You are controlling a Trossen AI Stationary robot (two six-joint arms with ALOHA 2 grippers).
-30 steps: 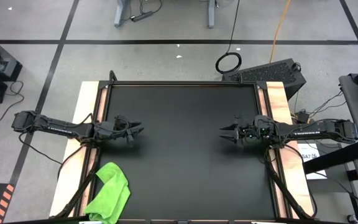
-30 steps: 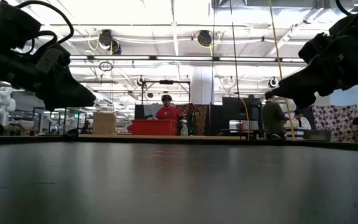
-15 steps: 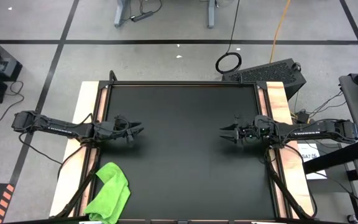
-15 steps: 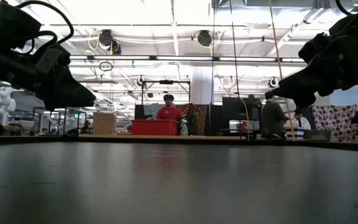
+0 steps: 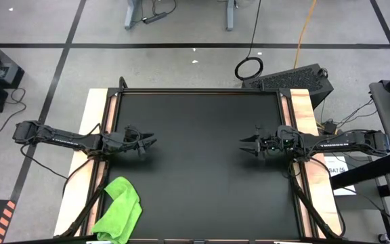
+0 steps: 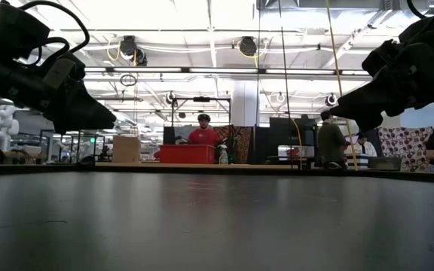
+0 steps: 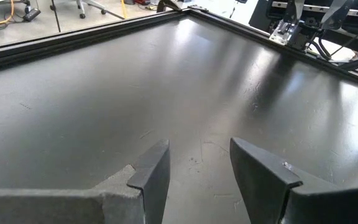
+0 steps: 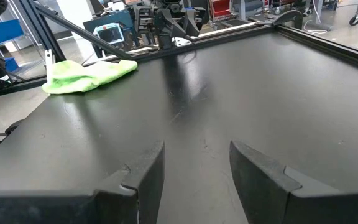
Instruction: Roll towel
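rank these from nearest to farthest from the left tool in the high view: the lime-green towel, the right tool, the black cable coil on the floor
1. The crumpled lime-green cloth towel, at the table's near-left corner, just below the left tool.
2. The right tool, facing it across the black table.
3. The black round cable coil, on the floor beyond the table's far edge, towards the right.

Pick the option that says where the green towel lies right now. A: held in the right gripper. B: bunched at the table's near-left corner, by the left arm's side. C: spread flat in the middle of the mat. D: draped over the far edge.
B: the towel lies crumpled at the near-left corner, below the left gripper in the high view; the right gripper is open and empty.
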